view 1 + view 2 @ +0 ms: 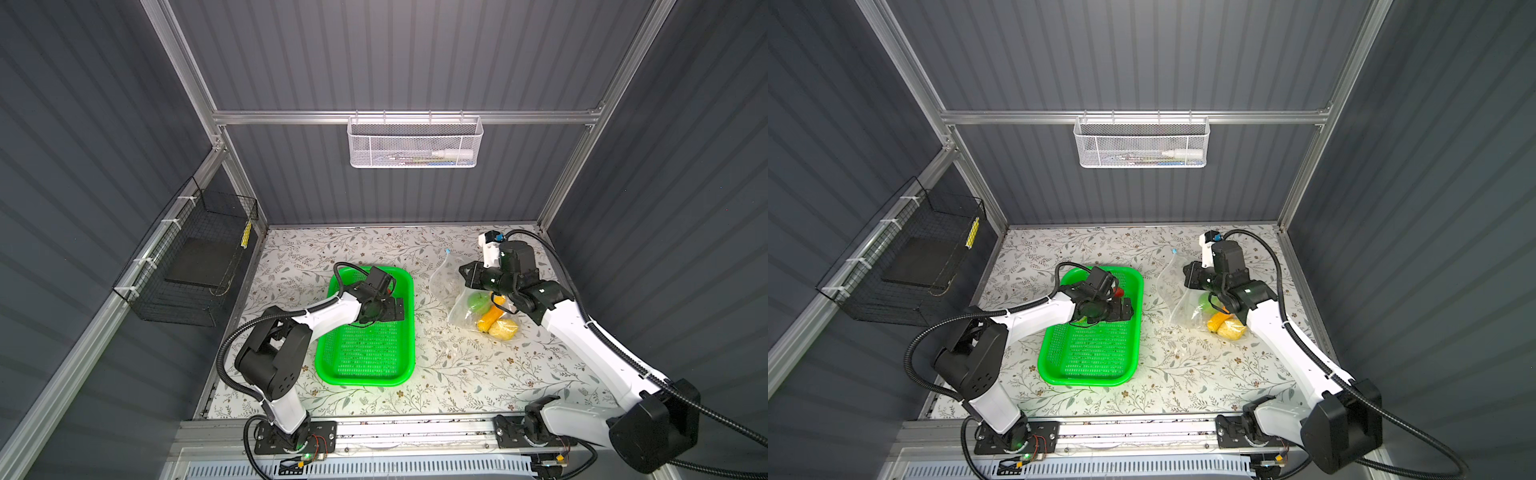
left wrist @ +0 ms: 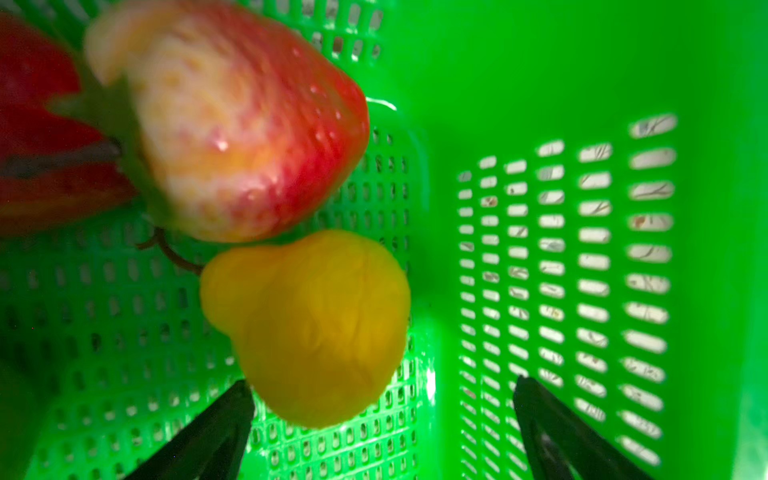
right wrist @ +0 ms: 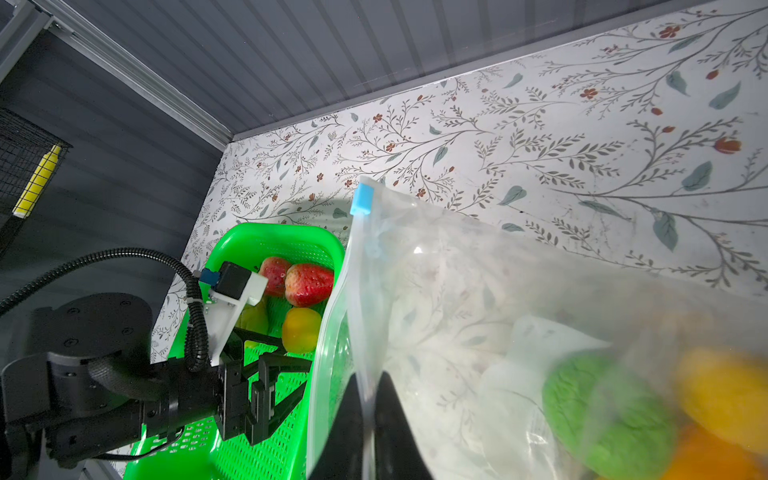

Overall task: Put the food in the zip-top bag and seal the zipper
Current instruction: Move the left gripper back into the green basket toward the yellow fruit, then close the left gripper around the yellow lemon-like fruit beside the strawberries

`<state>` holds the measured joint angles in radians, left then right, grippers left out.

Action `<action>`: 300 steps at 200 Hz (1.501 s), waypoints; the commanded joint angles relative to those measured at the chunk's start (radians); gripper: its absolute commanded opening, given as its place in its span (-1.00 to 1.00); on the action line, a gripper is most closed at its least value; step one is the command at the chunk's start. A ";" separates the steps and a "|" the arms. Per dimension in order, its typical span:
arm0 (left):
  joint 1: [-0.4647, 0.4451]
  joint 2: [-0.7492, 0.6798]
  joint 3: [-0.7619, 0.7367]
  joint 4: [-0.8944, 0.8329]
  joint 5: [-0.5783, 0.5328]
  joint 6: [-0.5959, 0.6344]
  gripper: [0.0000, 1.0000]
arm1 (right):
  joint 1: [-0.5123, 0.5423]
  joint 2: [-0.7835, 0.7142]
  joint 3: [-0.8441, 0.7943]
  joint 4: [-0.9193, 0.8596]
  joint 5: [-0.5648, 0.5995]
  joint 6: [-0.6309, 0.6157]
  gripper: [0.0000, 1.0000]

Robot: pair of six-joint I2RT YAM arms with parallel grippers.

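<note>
My left gripper [image 2: 382, 388] stands open, low inside the green basket [image 1: 405, 332], with a yellow-orange round fruit [image 2: 307, 328] just ahead of its fingertips and touching neither. Two red strawberries [image 3: 309, 282] [image 3: 274, 274] lie beyond it at the basket's far end. My right gripper [image 3: 368, 378] is shut on the mouth edge of the zip-top bag [image 3: 457, 291] and holds it raised. The zipper's light-blue slider [image 3: 362, 199] sits at the upper end of that edge. Inside the bag lie a green bumpy ball [image 1: 478, 301], an orange elongated fruit [image 1: 488, 318] and a pale yellow one [image 1: 503, 328].
The basket stands left of centre on the floral table [image 1: 457, 374], and the bag is at the right. A white mesh basket [image 1: 415, 143] hangs on the back wall. A black wire basket [image 1: 195, 257] hangs on the left wall.
</note>
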<state>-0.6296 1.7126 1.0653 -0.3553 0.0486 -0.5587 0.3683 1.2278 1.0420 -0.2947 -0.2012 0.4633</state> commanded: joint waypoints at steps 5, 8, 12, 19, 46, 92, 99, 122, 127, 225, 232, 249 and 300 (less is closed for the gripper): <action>0.004 -0.023 0.033 -0.077 -0.021 0.058 0.99 | 0.004 -0.004 0.018 -0.011 0.011 -0.012 -0.79; 0.004 -0.027 0.032 -0.080 -0.024 0.060 0.99 | 0.004 -0.002 0.018 -0.011 0.011 -0.011 -0.79; 0.004 -0.032 0.030 -0.082 -0.031 0.060 0.99 | 0.004 -0.005 0.018 -0.010 0.010 -0.011 -0.79; 0.005 -0.040 0.027 -0.085 -0.042 0.060 0.99 | 0.004 -0.003 0.018 -0.009 0.009 -0.010 -0.79; 0.004 -0.048 0.015 -0.051 -0.070 0.000 0.99 | 0.004 0.001 0.022 -0.006 0.002 -0.009 -0.79; 0.004 -0.004 0.018 0.034 -0.129 -0.116 0.99 | 0.004 -0.007 0.023 -0.010 0.008 -0.012 -0.79; 0.004 0.001 0.022 0.050 -0.124 -0.122 0.99 | 0.004 -0.007 0.024 -0.012 0.008 -0.014 -0.79; 0.004 0.022 0.062 0.065 -0.129 -0.101 0.99 | 0.004 -0.007 0.024 -0.014 0.009 -0.018 -0.79; 0.004 0.027 0.069 0.066 -0.131 -0.092 0.99 | 0.004 -0.006 0.024 -0.014 0.011 -0.018 -0.79; 0.004 0.139 0.137 0.115 -0.088 -0.057 0.99 | 0.004 -0.004 0.024 -0.016 0.017 -0.029 -0.79; 0.004 0.144 0.143 0.109 -0.092 -0.047 0.99 | 0.004 -0.003 0.023 -0.016 0.017 -0.028 -0.79; 0.004 0.155 0.150 0.094 -0.106 -0.028 0.98 | 0.004 -0.004 0.020 -0.015 0.019 -0.028 -0.79; 0.004 0.157 0.130 0.071 -0.184 -0.007 0.81 | 0.004 -0.004 0.013 -0.017 0.023 -0.029 -0.79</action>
<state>-0.6285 1.8618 1.1965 -0.2623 -0.0841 -0.5961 0.3683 1.2278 1.0420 -0.3069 -0.1902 0.4442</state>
